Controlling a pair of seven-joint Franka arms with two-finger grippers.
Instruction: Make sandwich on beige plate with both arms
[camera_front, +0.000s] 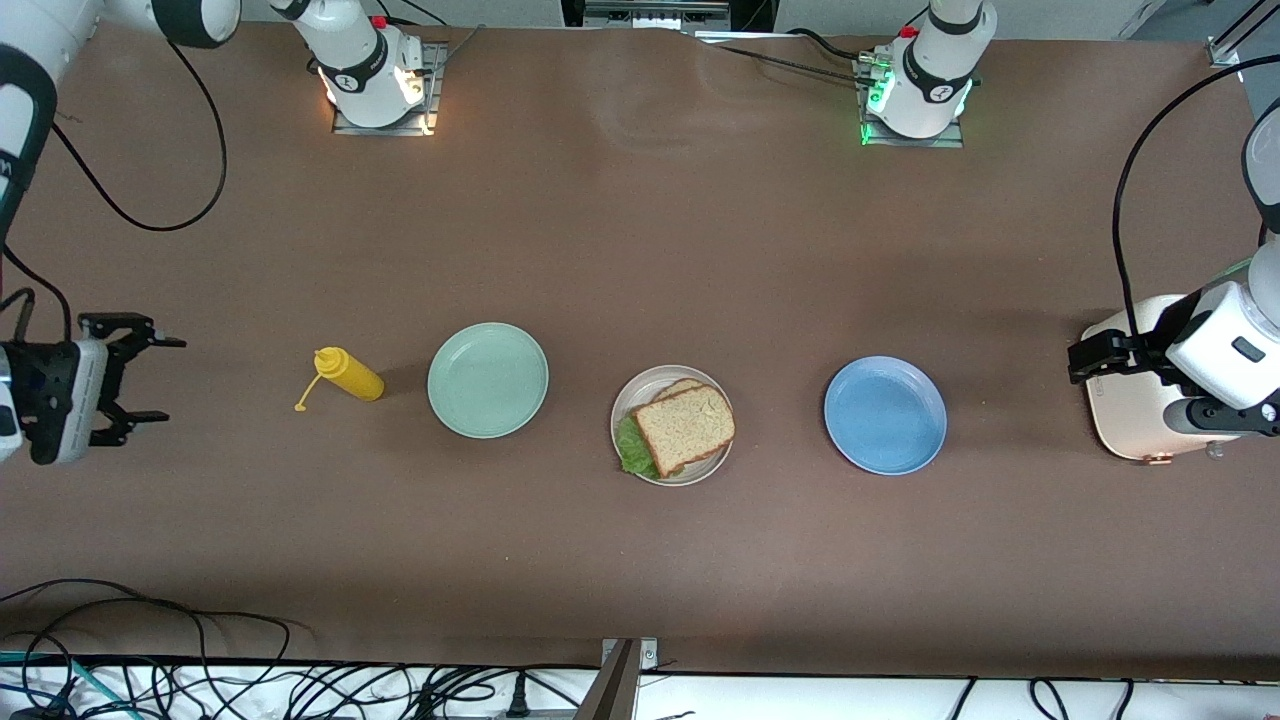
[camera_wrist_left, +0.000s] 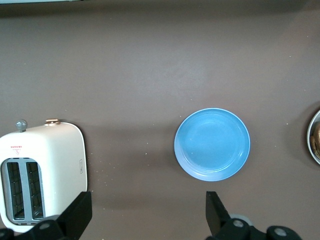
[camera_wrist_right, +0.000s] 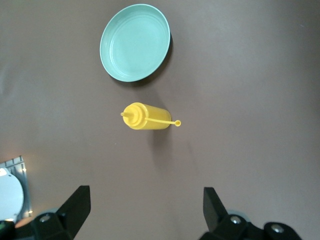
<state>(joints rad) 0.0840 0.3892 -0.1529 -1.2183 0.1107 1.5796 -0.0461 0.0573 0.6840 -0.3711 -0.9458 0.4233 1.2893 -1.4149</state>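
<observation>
**Sandwich on beige plate**

Sandwich (camera_front: 684, 427): two brown speckled bread slices, stacked slightly askew, green lettuce poking out at one edge. Lies flat on round beige plate (camera_front: 629, 398), between left gripper (camera_front: 1082, 362) and right gripper (camera_front: 150, 379), well apart from both.

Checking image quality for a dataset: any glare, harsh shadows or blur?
Front view: sharp, even light, base lamps glowing, soft shadow beside the yellow plastic squeeze bottle. Left wrist view: mild sheen on the round blue plate. Right wrist view: crisp, faint bottle shadow.
</observation>
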